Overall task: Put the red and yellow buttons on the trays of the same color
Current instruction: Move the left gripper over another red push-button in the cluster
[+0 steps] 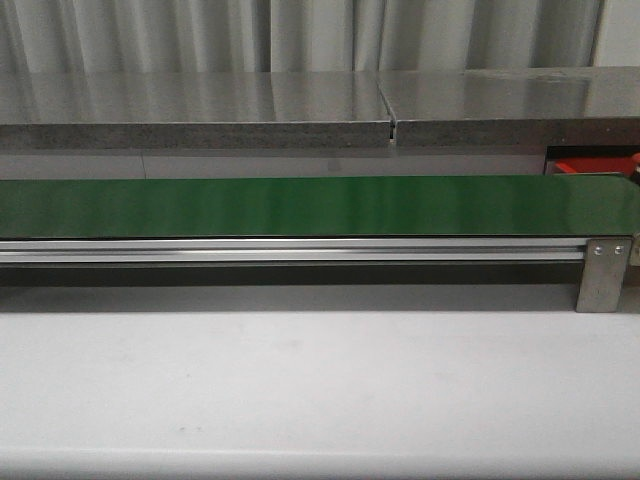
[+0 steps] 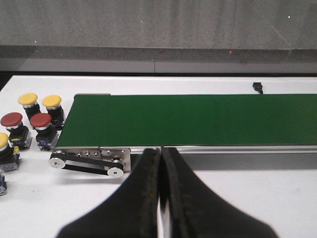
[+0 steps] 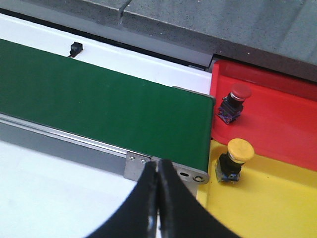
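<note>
- A long green conveyor belt [image 1: 300, 205] on an aluminium rail [image 1: 290, 250] runs across the white table [image 1: 300, 390] in the front view, with a grey stone-look counter [image 1: 200, 110] behind it; neither arm shows in this view.
- The left gripper [image 2: 161, 163] hangs over the white table just in front of the belt's roller end, its black fingers [image 2: 143, 198] pressed together with nothing between them.
- Beside that end of the belt stand loose push buttons on the table: two yellow-capped buttons [image 2: 28, 100] [image 2: 52, 102], two red-capped buttons [image 2: 12, 120] [image 2: 41, 121], and another yellow-capped button [image 2: 2, 141] cut by the frame edge.
- The right gripper [image 3: 157, 173] sits above the belt's other end, fingers [image 3: 171, 203] likewise closed and empty.
- Past that end, one red-capped button [image 3: 237, 99] rests on the red plastic tray [image 3: 282, 124], and one yellow-capped button [image 3: 237, 157] rests on the yellow plastic tray [image 3: 262, 213] beside it.
- A small black sensor block [image 3: 75, 48] stands on the table behind the belt.
- No brand, label or writing can be read anywhere.
</note>
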Robot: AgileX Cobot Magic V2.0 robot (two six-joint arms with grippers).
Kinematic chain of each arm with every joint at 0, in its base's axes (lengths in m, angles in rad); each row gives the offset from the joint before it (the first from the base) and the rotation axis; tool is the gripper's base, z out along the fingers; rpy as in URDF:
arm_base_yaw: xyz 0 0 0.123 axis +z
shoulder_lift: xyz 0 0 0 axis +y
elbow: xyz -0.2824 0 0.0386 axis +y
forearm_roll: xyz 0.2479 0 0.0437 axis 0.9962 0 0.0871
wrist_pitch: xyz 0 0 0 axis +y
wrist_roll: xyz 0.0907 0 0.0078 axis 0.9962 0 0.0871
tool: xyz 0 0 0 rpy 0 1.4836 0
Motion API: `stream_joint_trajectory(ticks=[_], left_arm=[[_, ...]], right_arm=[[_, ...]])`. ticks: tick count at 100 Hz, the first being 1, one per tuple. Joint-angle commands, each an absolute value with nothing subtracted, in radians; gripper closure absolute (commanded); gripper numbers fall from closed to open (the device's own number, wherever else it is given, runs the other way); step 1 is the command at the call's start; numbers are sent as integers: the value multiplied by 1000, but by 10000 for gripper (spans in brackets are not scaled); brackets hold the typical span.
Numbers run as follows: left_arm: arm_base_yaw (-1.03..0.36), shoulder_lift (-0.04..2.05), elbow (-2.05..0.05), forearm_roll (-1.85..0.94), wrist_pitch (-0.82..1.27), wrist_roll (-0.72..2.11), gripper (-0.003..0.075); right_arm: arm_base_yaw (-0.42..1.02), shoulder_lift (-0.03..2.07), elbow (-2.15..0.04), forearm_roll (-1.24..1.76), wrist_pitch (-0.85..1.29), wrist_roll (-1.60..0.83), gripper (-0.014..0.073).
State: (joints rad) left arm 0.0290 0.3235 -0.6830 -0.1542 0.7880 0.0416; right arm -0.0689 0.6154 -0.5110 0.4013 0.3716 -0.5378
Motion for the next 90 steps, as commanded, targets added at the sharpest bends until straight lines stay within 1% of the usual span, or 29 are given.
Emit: stream_joint_trajectory(ticks=[1, 15, 32, 43, 48, 50, 52, 53, 58, 60, 65, 72, 77, 90], left_arm=[[22, 408, -708, -158, 680, 29, 741], [22, 568, -708, -154, 635, 24, 741], [35, 748, -714, -154, 525, -47, 740], [65, 853, -724, -147, 493, -47, 720], [84, 898, -731, -143, 484, -47, 679], [93, 916, -734, -143, 484, -47, 655], [106, 940, -739, -143, 479, -47, 615], [110, 940, -739, -143, 477, -47, 615], [135, 982, -751, -143, 472, -47, 514], [146, 992, -755, -143, 467, -47, 484], [173, 1028, -767, -143, 462, -47, 363], [212, 1067, -784, -143, 457, -47, 250], [240, 1095, -800, -143, 457, -47, 225], [316, 1168, -855, -172, 486, -47, 228]], right_arm=[[-68, 611, -534, 418, 305, -547, 660], [-68, 611, -534, 418, 305, -547, 660], [-68, 611, -534, 418, 305, -547, 660], [-68, 611, -534, 418, 305, -547, 660], [-68, 611, -534, 418, 305, -547, 660], [-68, 611, -534, 418, 305, -547, 660], [-68, 611, -534, 418, 305, -547, 660], [-68, 611, -534, 418, 305, -547, 660], [-68, 611, -534, 418, 305, -547, 660], [-68, 611, -534, 418, 305, -547, 660], [-68, 611, -534, 418, 305, -547, 660], [-68, 611, -534, 418, 305, -547, 660], [-68, 611, -534, 418, 305, -547, 660], [-68, 611, -534, 418, 305, -547, 660]])
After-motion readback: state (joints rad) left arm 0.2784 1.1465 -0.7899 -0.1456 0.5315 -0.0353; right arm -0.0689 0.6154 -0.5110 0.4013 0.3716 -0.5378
